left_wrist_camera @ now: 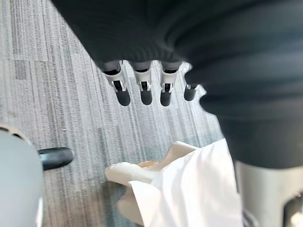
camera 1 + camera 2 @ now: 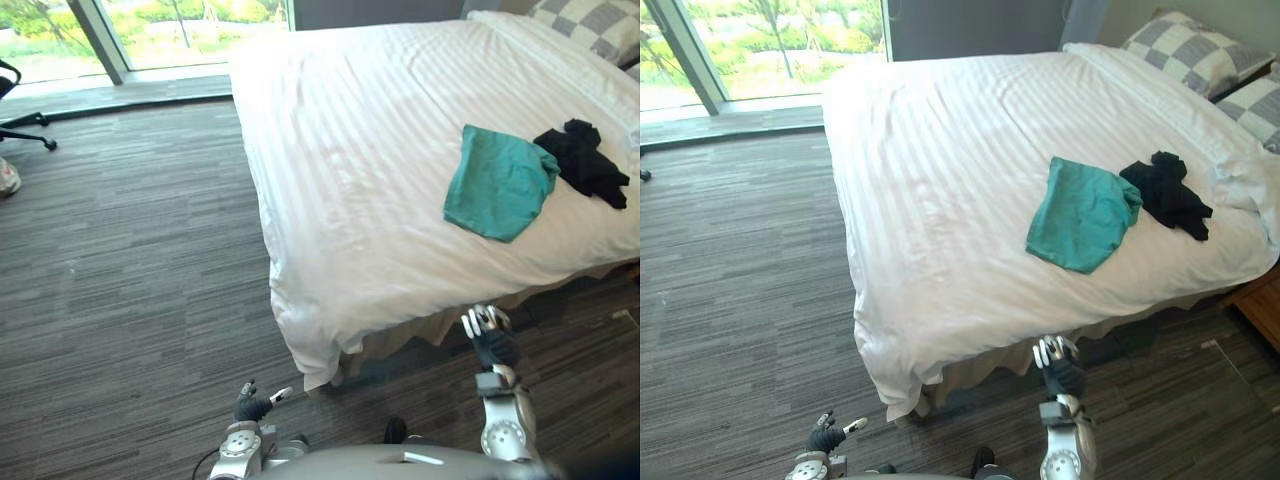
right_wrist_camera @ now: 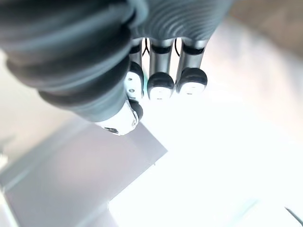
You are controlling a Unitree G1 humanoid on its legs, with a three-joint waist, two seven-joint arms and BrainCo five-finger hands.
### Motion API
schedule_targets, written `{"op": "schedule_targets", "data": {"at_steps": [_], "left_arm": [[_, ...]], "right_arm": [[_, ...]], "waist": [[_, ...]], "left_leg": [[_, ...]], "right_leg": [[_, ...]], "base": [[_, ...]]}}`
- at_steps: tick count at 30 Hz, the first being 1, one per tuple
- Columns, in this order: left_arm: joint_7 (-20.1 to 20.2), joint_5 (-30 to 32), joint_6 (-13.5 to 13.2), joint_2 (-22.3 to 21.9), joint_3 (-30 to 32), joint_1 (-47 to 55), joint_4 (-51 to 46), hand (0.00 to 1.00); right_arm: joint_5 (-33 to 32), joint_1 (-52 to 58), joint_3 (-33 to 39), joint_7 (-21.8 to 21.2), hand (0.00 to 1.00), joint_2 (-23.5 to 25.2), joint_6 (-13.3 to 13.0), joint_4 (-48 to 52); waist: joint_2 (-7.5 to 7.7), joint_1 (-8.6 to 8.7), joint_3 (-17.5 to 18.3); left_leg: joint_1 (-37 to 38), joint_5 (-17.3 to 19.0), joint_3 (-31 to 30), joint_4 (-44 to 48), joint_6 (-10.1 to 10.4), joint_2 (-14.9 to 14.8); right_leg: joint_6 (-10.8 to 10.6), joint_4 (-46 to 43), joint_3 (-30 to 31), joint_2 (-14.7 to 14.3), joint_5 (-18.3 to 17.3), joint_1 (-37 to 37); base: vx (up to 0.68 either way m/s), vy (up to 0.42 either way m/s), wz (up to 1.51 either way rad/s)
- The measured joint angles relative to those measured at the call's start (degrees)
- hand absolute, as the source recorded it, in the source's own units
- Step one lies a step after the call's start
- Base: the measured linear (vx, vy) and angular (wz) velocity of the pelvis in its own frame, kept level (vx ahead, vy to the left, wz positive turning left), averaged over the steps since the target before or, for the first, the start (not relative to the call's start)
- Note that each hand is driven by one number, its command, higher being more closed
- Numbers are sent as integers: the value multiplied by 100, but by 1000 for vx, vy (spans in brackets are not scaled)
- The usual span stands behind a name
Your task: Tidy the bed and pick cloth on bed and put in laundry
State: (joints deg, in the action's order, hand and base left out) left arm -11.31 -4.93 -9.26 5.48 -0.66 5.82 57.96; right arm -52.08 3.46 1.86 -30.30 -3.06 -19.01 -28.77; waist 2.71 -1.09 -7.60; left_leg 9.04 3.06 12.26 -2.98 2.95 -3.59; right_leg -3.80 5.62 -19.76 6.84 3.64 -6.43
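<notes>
Left hand: the left hand (image 2: 253, 406) hung low over the carpeted floor (image 2: 130, 280), short of the bed's near corner; its fingers (image 1: 146, 92) were straight and apart, holding nothing.
Right hand: the right hand (image 2: 492, 340) was raised, palm facing up, just beside the hanging edge of the duvet (image 2: 340, 180); its fingers (image 3: 161, 86) were loosely relaxed and empty.
Duvet corner: the white corner (image 1: 189, 189) drooped toward the floor below the mattress, with mild wrinkles on top of the bed (image 2: 300, 330).
Teal cloth: the teal cloth (image 2: 500, 182) lay flat and roughly folded on the duvet, toward the robot's right, well apart from both hands.
Black cloth: the black cloth (image 2: 585, 160) lay crumpled just beyond the teal one, touching or nearly touching its far corner.
Handling: both cloths looked light, soft and limp; they would likely sag and trail, so a pinch at a bunched middle or a raised fold seemed safer than at a flat edge.
Reach: the right arm seemed better placed, though it would probably need a long lean across the bed.
Far end: checkered pillows (image 2: 595, 25) sat at the head, and a window (image 2: 180, 25) beyond the floor.
</notes>
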Motion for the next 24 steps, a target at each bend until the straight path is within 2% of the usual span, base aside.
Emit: {"op": "schedule_targets", "data": {"at_steps": [2, 3, 4, 5, 6, 8, 9, 10, 12, 13, 15, 16, 18, 20, 22, 24], "left_arm": [[-36, -1, -16, 56, -253, 13, -99, 0], [-39, -2, -16, 69, -313, 5, -108, 0], [-37, -2, -12, 105, -450, -35, -109, 0], [3, -27, 10, 179, -713, -305, -59, 0], [12, -27, 38, 194, -793, -443, -15, 0], [149, -201, 172, 194, -836, -1192, 9, 0], [170, -290, 198, 189, -835, -1325, 7, 0], [221, -521, 299, 167, -836, -1735, 21, 0], [220, -712, 373, 140, -836, -2051, 87, 0], [209, -774, 386, 112, -830, -2294, 185, 0], [58, -803, 415, -38, -813, -2751, 306, 0], [-126, -853, 464, -196, -739, -2925, 316, 0], [-290, -1000, 516, -507, -270, -3007, 275, 0], [-367, -1021, 596, -704, 112, -3001, 233, 0], [-544, -1033, 760, -918, 390, -3007, 58, 0], [-574, -1105, 875, -955, 565, -3062, -42, 0]], "right_arm": [[183, -427, -688, 82, 100, -26, 187, 104], [188, -531, -825, 123, 100, -21, 199, 106], [231, -818, -1108, 256, 100, -2, 222, 138], [339, -1498, -1446, 584, 100, 45, 294, 305], [355, -1751, -1490, 646, 100, 63, 310, 313], [389, -3484, -1481, 1060, 100, 95, 422, 241], [384, -3789, -1453, 1113, 100, 94, 428, 198], [341, -4651, -1278, 1275, 100, 85, 431, -62], [244, -5226, -1063, 1445, 100, 84, 404, -376], [120, -5406, -967, 1524, 100, 80, 351, -439], [-206, -5515, -796, 1739, 100, 72, 137, -527], [-421, -5521, -654, 1936, 100, 85, -104, -655], [-492, -5522, -684, 1956, 100, 115, -365, -333], [-498, -5471, -676, 2046, 100, 248, -498, -125], [-494, -5231, -646, 2081, 100, 271, -632, 404], [-488, -4927, -509, 2013, 100, 231, -654, 900]], "waist": [[-38, -21, -41], [-56, -23, -54], [-76, -32, -77], [-134, -115, -319], [-154, -144, -435], [-231, -220, -1179], [-247, -242, -1308], [-289, -303, -1564], [-303, -384, -1658], [-315, -446, -1762], [-390, -457, -1967], [-444, -459, -2037], [-504, -431, -2113], [-500, -426, -2124], [-562, -253, -2155], [-556, -143, -2162]], "left_leg": [[-53, -49, -81, 0, -51, 51], [-97, -56, -87, 3, -62, 62], [-200, -71, -100, 15, -83, 88], [-396, -67, -116, 71, -73, 120], [-470, -64, -122, 122, -71, 126], [-1172, -96, -177, 459, -115, 177], [-1313, -137, -180, 520, -111, 188], [-1814, -296, -200, 618, -192, 219], [-2409, -390, -241, 757, -254, 247], [-2662, -390, -274, 881, -262, 255], [-3256, -376, -347, 1316, -277, 254], [-3638, -337, -336, 1566, -305, 256], [-3819, -243, -210, 1705, -321, 248], [-3858, -122, -18, 1746, -382, 247], [-4095, 4, 177, 1955, -398, 198], [-4283, 68, 294, 2047, -367, 123]], "right_leg": [[-29, -14, -15, 37, 22, 27], [-32, -15, -16, 41, 28, 46], [-40, -16, -17, 57, 37, 130], [-57, -87, -14, 142, 57, 325], [-57, -146, -11, 160, 55, 402], [-32, -618, 5, 298, 50, 1158], [-20, -687, 9, 324, 57, 1312], [88, -832, 13, 376, 169, 1814], [120, -882, -8, 413, 257, 2342], [132, -947, 1, 434, 280, 2564], [146, -1186, 16, 520, 270, 3012], [149, -1387, 154, 563, 267, 3383], [158, -1659, 340, 618, 221, 3715], [141, -1860, 507, 653, 90, 3932], [164, -2063, 680, 661, 39, 4267], [184, -2039, 799, 596, 52, 4474]], "base": [[-50, 15, 17], [-68, 14, 6], [-106, 30, 5], [-117, 37, 5], [-180, 39, 11], [-195, 33, 15], [-218, 60, 20], [-150, 41, 20], [-81, 19, 23], [-34, 9, 28], [-19, 19, 26], [-19, 30, 8], [-36, 44, -18], [-47, 24, -39], [-71, 5, -39], [-61, -14, -32]]}}
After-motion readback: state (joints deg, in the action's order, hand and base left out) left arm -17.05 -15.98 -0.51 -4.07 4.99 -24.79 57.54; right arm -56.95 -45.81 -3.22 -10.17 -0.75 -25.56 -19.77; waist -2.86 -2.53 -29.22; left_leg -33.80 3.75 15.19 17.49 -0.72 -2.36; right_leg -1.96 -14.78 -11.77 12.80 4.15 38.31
